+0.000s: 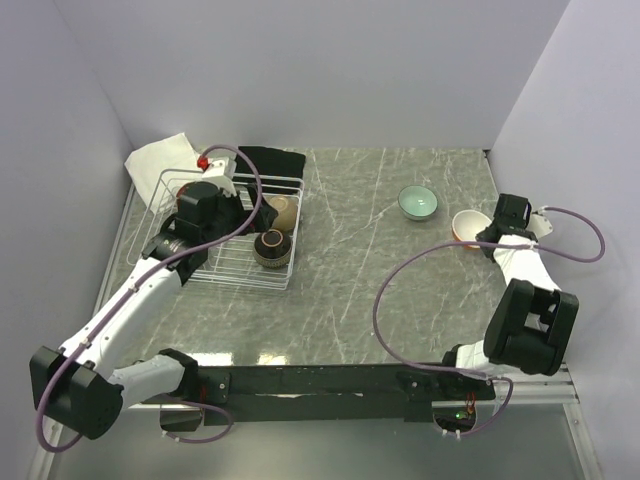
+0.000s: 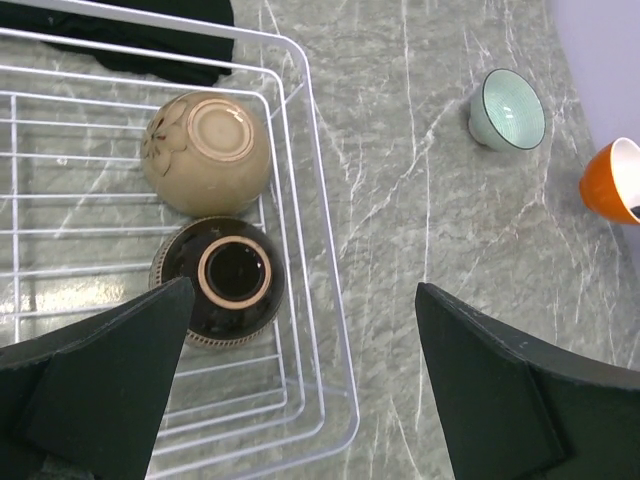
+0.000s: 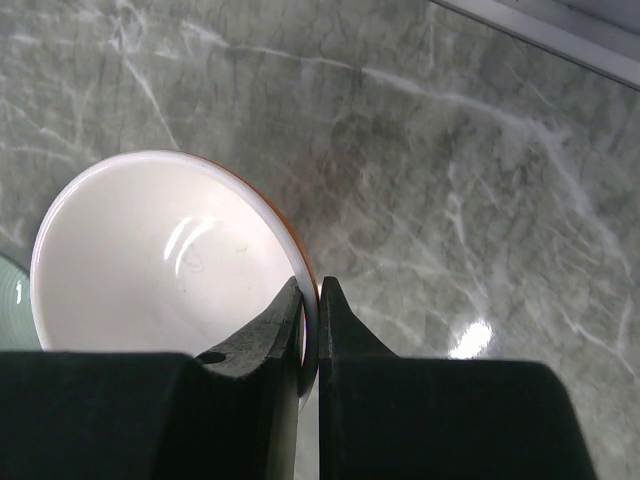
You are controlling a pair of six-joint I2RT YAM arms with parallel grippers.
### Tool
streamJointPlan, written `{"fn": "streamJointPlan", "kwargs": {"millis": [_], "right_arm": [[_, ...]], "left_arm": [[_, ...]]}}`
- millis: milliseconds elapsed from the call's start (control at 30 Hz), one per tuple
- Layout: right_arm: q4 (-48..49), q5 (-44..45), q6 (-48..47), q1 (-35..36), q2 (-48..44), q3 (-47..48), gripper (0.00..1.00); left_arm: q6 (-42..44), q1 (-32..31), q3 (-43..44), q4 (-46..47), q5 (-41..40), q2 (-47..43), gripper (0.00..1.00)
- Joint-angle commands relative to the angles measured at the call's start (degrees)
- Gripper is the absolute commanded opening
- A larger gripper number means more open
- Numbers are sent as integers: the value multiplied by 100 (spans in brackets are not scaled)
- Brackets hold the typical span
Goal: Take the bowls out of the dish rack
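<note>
Two arms point(image 1: 130, 300) point(image 1: 525, 275); one dish rack point(image 1: 240, 268), at least three bowls point(image 1: 283, 211) point(image 1: 272, 247) inside, two bowls point(image 1: 417, 202) point(image 1: 466, 225) outside.

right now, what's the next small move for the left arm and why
Probably ease the left gripper over and down onto the dark brown bowl. Its jaws stand wide open above the dish rack, holding nothing, and that bowl lies upside down just off its centre, beside the beige bowl. The right gripper is occupied, pinching the orange bowl by its rim.

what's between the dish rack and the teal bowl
Just bare marble table between the dish rack and the teal bowl, shown in the top view.
</note>
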Motion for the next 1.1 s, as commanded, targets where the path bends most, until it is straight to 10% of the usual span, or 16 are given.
{"fn": "streamJointPlan", "kwargs": {"millis": [0,400,1067], "right_arm": [[671,145,-57,-121,387,221,0],[627,66,-294,-121,1091,230,6],[-630,689,242,476,-516,309,94]], "left_arm": [[-117,112,-120,-261,-54,-275,99],[208,147,-200,-621,-827,-433,99],[1324,147,169,-1166,-1768,-372,99]]}}
